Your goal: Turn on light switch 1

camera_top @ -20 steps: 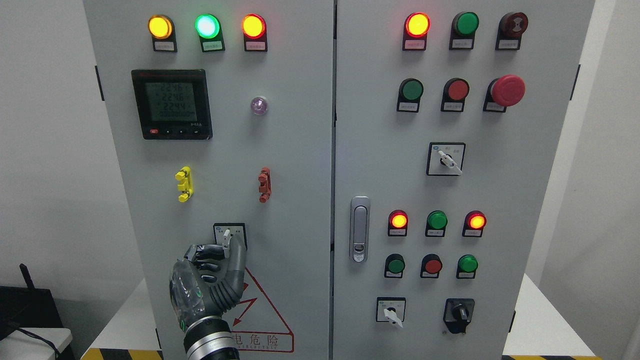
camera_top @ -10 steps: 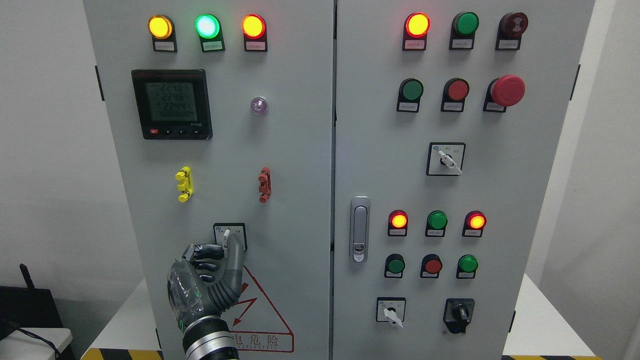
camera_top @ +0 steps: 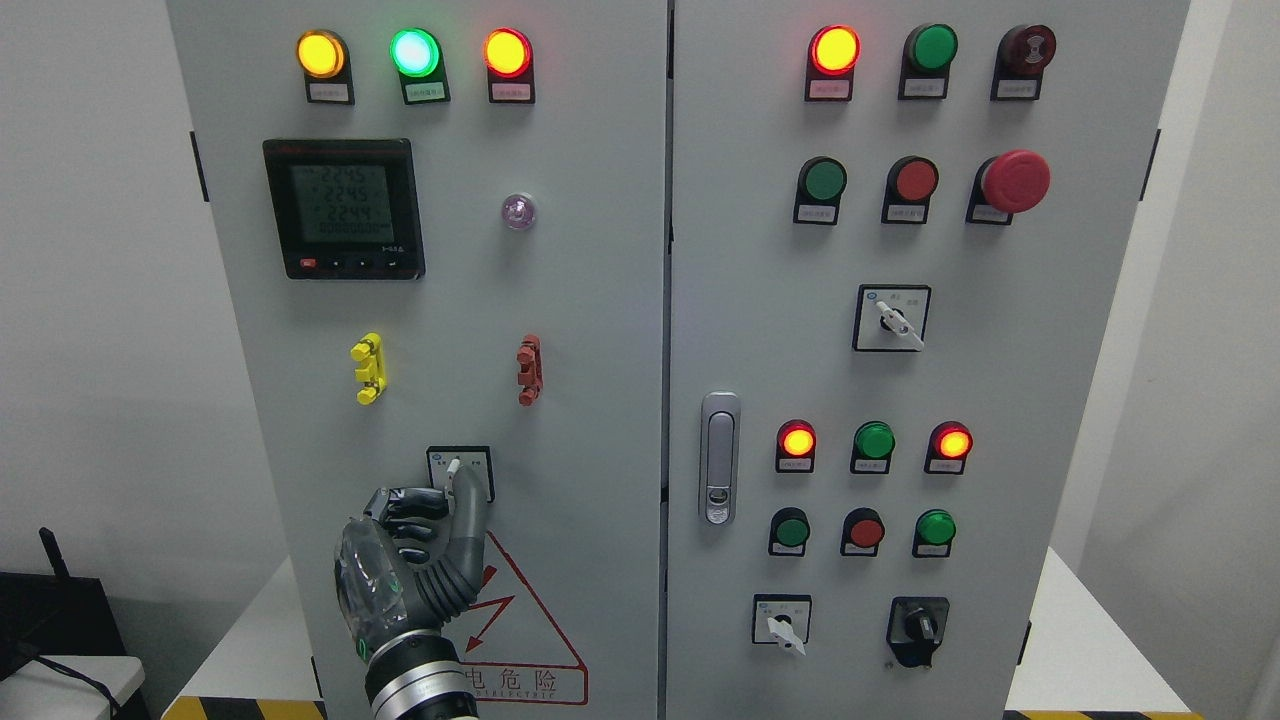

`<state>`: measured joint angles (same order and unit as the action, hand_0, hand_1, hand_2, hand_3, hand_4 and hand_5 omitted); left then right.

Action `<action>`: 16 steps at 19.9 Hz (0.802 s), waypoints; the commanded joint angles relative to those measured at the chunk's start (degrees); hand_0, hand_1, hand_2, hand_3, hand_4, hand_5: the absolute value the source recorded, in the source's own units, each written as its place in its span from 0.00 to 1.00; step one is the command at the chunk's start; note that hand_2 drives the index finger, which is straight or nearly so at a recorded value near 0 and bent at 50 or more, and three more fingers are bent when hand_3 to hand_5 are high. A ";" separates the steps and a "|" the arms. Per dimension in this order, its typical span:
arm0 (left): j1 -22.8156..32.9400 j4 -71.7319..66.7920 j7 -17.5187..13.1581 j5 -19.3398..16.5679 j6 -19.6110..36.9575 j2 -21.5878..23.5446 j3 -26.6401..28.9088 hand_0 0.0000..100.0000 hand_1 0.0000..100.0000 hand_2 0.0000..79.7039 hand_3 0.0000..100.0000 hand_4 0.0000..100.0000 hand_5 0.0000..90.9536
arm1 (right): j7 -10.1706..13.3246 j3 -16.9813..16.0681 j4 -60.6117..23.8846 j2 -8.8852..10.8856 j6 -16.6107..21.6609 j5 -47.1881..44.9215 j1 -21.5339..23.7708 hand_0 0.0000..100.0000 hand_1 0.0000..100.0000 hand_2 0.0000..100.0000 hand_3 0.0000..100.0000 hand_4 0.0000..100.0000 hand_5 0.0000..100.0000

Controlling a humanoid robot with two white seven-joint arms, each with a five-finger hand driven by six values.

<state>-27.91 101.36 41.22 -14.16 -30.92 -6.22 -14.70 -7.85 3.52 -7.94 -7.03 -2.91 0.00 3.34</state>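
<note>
Contact with the switch is the step in hand: the left hand [camera_top: 415, 560], rising from the bottom edge left of the middle, has its fingers curled around the white lever of the rotary switch [camera_top: 458, 472], thumb [camera_top: 468, 510] up along the lever's right side and the other fingers [camera_top: 410, 505] bunched to its left. It looks like a pinch on the lever, though how firmly it bites cannot be told. The switch sits low on the left door of the cabinet [camera_top: 580, 330], just above the red warning triangle [camera_top: 520, 620]. The lever leans slightly left of upright, so turning it on likely calls for a wrist twist while holding the pinch. Farther up the door, the violet lamp [camera_top: 518, 211] shows only a faint glow. The right arm is out of view.
</note>
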 commanded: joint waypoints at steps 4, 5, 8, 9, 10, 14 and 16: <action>-0.04 -0.02 -0.09 0.01 -0.02 -0.02 -0.07 0.24 0.42 0.72 0.66 0.72 0.70 | 0.03 0.00 -0.06 0.00 0.01 -0.97 0.00 0.12 0.39 0.00 0.00 0.00 0.00; -0.04 -0.02 -0.09 0.10 -0.02 -0.02 -0.07 0.25 0.42 0.72 0.66 0.72 0.70 | 0.03 0.00 -0.06 0.00 0.01 -0.97 0.00 0.12 0.39 0.00 0.00 0.00 0.00; -0.04 -0.02 -0.17 0.10 -0.02 -0.02 -0.24 0.25 0.42 0.72 0.66 0.72 0.70 | 0.03 0.00 -0.06 0.00 0.01 -0.97 0.00 0.12 0.39 0.00 0.00 0.00 0.00; -0.04 -0.02 -0.17 0.10 -0.02 -0.02 -0.24 0.25 0.42 0.72 0.66 0.72 0.70 | 0.03 0.00 0.03 0.00 0.01 -0.97 0.00 0.12 0.39 0.00 0.00 0.00 0.00; -0.04 -0.11 -0.17 0.10 -0.10 -0.02 -0.24 0.26 0.42 0.72 0.66 0.72 0.70 | 0.03 0.00 -0.06 0.00 0.01 -0.97 0.00 0.12 0.39 0.00 0.00 0.00 0.00; -0.04 -0.03 -0.17 0.10 -0.11 -0.02 -0.24 0.27 0.40 0.73 0.67 0.72 0.70 | 0.03 0.00 -0.06 0.00 0.01 -0.97 0.00 0.12 0.39 0.00 0.00 0.00 0.00; -0.04 -0.11 -0.17 0.10 -0.02 -0.02 -0.24 0.28 0.40 0.73 0.67 0.72 0.70 | -0.06 0.00 0.03 0.00 0.01 -1.06 0.00 0.12 0.39 0.00 0.00 0.00 0.00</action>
<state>-27.97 101.32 41.11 -14.08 -31.00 -6.22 -14.82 -7.85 3.52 -7.96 -7.03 -2.91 0.00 3.34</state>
